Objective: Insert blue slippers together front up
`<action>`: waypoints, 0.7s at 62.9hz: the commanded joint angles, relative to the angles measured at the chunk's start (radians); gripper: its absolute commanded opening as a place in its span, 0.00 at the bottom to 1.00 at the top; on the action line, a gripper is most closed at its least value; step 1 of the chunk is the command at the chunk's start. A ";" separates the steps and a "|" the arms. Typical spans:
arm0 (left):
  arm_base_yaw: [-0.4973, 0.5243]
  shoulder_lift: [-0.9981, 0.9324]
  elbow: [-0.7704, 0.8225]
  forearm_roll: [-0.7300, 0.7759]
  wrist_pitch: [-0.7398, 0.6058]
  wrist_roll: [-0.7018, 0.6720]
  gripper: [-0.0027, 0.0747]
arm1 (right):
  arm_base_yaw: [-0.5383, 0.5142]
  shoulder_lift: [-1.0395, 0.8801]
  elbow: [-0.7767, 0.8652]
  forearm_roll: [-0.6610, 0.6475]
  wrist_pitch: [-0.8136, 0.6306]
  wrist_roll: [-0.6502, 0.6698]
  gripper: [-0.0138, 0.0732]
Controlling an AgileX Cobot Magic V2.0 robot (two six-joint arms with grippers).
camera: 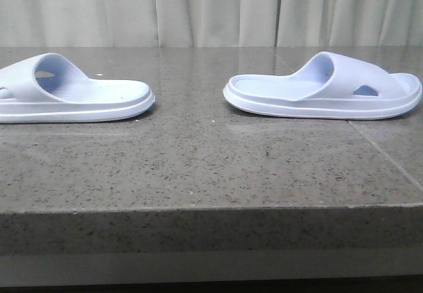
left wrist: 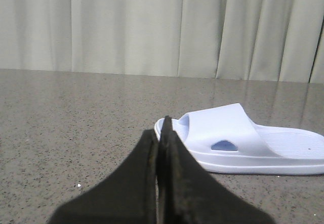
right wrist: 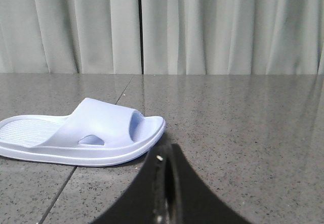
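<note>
Two pale lavender-blue slippers lie flat on the grey stone table, soles down. The left slipper (camera: 69, 91) has its heel end toward the middle; it also shows in the left wrist view (left wrist: 238, 138). The right slipper (camera: 327, 88) lies with its heel end toward the middle and its toe at the right; it also shows in the right wrist view (right wrist: 83, 135). My left gripper (left wrist: 163, 133) is shut and empty, near its slipper's toe. My right gripper (right wrist: 167, 155) is shut and empty, just short of its slipper's toe. Neither gripper shows in the front view.
The stone table (camera: 211, 167) has a front edge (camera: 211, 207) close to the camera and a seam (camera: 383, 154) running under the right slipper. A pale curtain (camera: 211, 8) hangs behind the table.
</note>
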State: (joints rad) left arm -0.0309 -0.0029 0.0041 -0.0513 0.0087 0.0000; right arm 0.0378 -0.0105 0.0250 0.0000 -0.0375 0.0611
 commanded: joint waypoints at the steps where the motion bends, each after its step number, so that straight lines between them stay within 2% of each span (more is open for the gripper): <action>1: -0.006 -0.018 0.004 -0.008 -0.098 -0.006 0.01 | -0.006 -0.016 -0.004 -0.010 -0.091 -0.004 0.08; 13: -0.006 -0.018 -0.015 -0.026 -0.114 -0.006 0.01 | -0.006 -0.016 -0.016 -0.010 -0.111 -0.004 0.08; 22: -0.006 -0.016 -0.117 -0.086 -0.069 -0.006 0.01 | -0.006 -0.016 -0.116 -0.010 -0.069 -0.004 0.08; 30: -0.006 0.009 -0.262 -0.086 0.040 -0.006 0.01 | -0.006 0.000 -0.250 -0.010 0.061 -0.004 0.08; 44: -0.006 0.166 -0.540 -0.056 0.321 0.000 0.01 | -0.006 0.134 -0.481 -0.010 0.306 -0.005 0.08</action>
State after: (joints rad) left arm -0.0309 0.0901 -0.4380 -0.1175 0.3003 0.0000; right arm 0.0378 0.0583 -0.3650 0.0000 0.2520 0.0611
